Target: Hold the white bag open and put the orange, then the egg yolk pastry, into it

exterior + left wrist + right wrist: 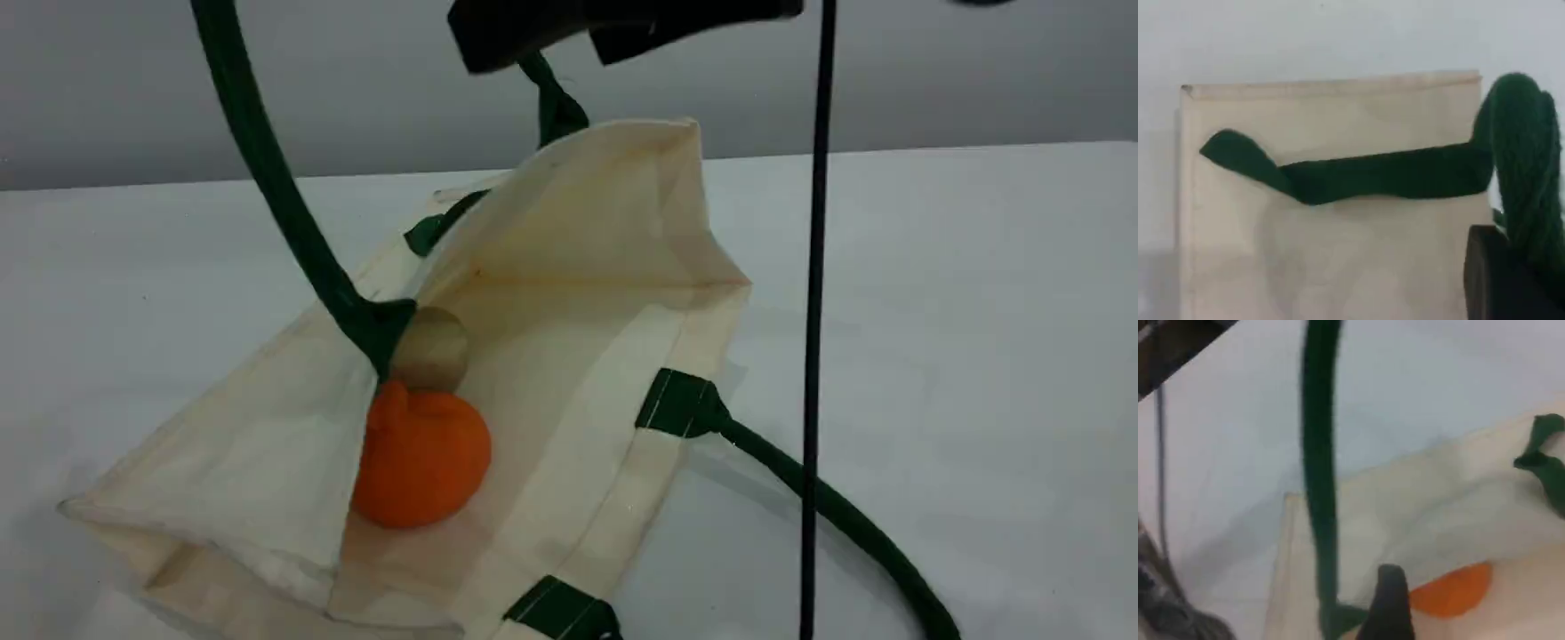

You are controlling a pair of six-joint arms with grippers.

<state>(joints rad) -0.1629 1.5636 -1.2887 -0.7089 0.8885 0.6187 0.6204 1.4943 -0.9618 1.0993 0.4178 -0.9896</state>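
Note:
The white bag (578, 267) lies on its side with its mouth open toward the scene camera. Inside it sits the orange (422, 458), and the tan egg yolk pastry (431, 348) rests just behind it. One dark green handle (267, 169) is pulled up taut. It loops out past the top edge to my left gripper (533, 36), which is shut on it out of the scene camera's view. The left wrist view shows the bag's outer wall (1338, 253) and the strap (1518, 133) against my fingertip (1498, 280). My right gripper (1388, 613) hovers open above the bag (1458, 487), near the orange (1451, 590), holding nothing.
The bag's second green handle (836, 507) trails across the white table (978, 356) to the right of the bag. A thin black cable (813, 311) hangs straight down in front of the scene camera, right of the bag. A grey wall closes the table's far edge.

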